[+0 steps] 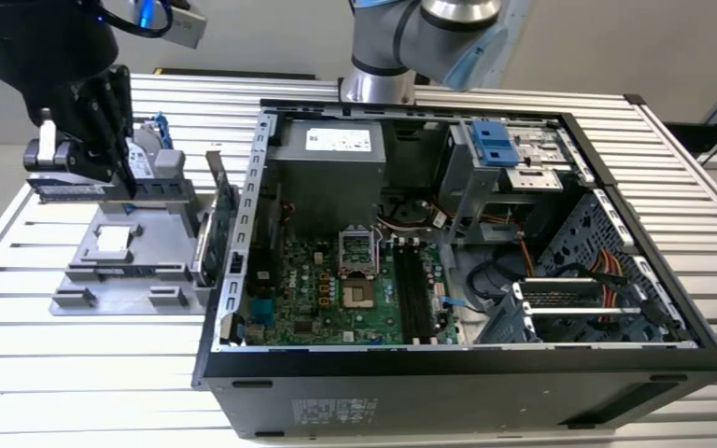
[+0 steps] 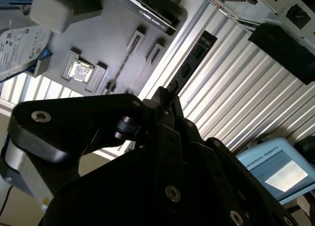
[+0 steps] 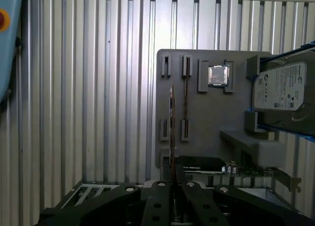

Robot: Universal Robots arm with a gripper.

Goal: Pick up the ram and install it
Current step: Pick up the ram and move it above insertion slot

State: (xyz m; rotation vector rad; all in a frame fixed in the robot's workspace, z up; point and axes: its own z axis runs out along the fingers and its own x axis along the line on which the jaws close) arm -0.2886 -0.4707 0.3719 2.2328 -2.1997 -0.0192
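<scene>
- I've got the gripper (image 1: 76,173) hanging over the grey holder (image 1: 122,266), on the side of the holder away from the computer case (image 1: 458,383).
- In the first wrist view the fingers (image 3: 160,206) are pinched narrow, clamped on the ram (image 3: 171,132), which I see edge-on as one thin line running out from between them.
- In the second wrist view the ram (image 2: 196,56) shows as a dark stick with black chips, jutting straight out past the fingertips.
- In the exterior view the ram (image 1: 72,191) sits level under the gripper, raised above the holder's base and not seated in its slots.
- On the holder, a square silver processor chip (image 3: 218,75) rests in its pocket, beside the slots.
- The hard drive (image 3: 280,85) with blue rails stands on the holder, past the chip.
- An expansion card (image 3: 202,164) stands upright at the holder's edge nearest the case.
- The case lies open on the ribbed metal desk (image 1: 72,373), just beside the holder, motherboard facing up.
</scene>
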